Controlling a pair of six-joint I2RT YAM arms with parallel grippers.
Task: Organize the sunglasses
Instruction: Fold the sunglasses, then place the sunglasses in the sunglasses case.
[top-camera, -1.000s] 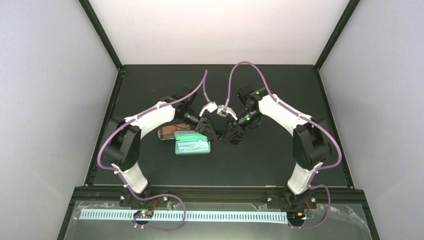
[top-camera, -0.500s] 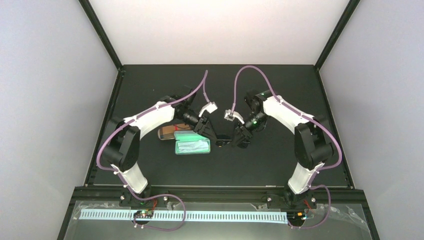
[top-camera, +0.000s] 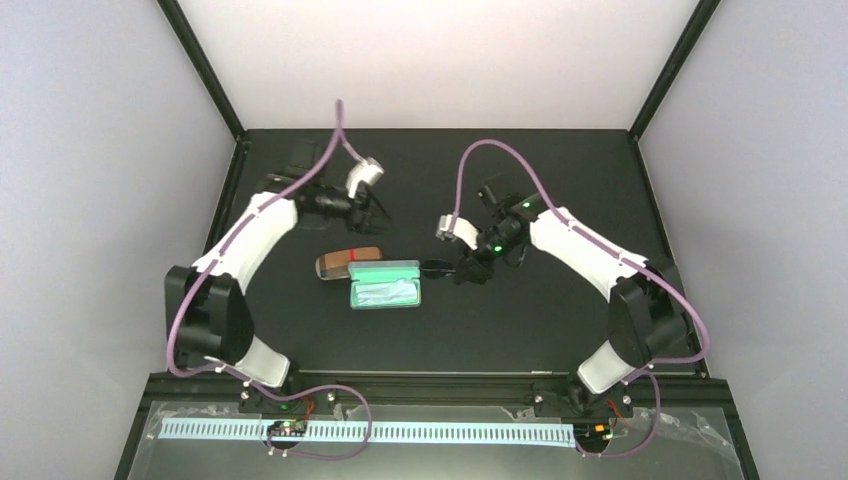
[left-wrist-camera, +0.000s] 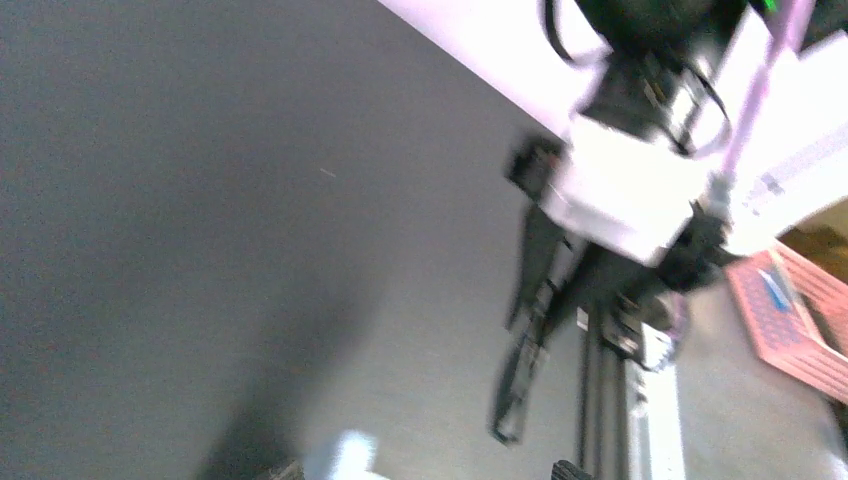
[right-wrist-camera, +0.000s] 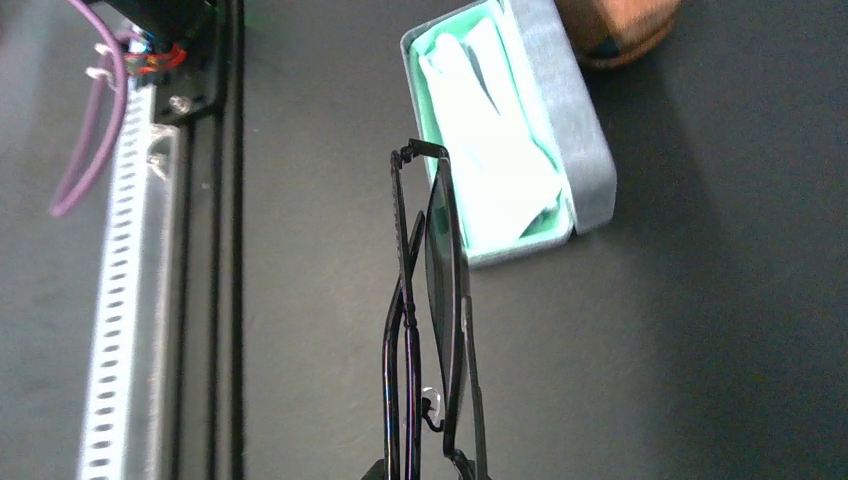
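Right gripper (top-camera: 465, 272): jaws nearly closed, pinching the black sunglasses (right-wrist-camera: 440, 270) at one end. The pair is folded and turned on edge, with the lenses upright and the arms tucked behind them. It sticks straight out ahead of the fingertips, off the table (top-camera: 520, 330).

Ahead of this gripper, at the far tip of the sunglasses, lies an open blue-grey case (right-wrist-camera: 590, 150). Its lining is mint green and a pale cloth (right-wrist-camera: 490, 130) lies crumpled inside. In the right wrist view the tip of the frame overlaps the case's nearest corner. In the top view the glasses sit just beside the end of the case that faces the gripper. Whether frame and case touch, cannot tell.

Beyond the open case, farther from the right gripper, is a tan case (top-camera: 340, 263), lying against the blue-grey one's far long side. It has a thin reddish mark on top; too small to say what that is.

Left gripper (top-camera: 378, 213): well away from the right gripper, on the far side of both cases, with the tan case nearest to it. It is not over either case. The left wrist view is smeared: dark table and the other arm, its own fingers unreadable. How far its jaws are parted, cannot tell, and nothing shows between them in the top view.
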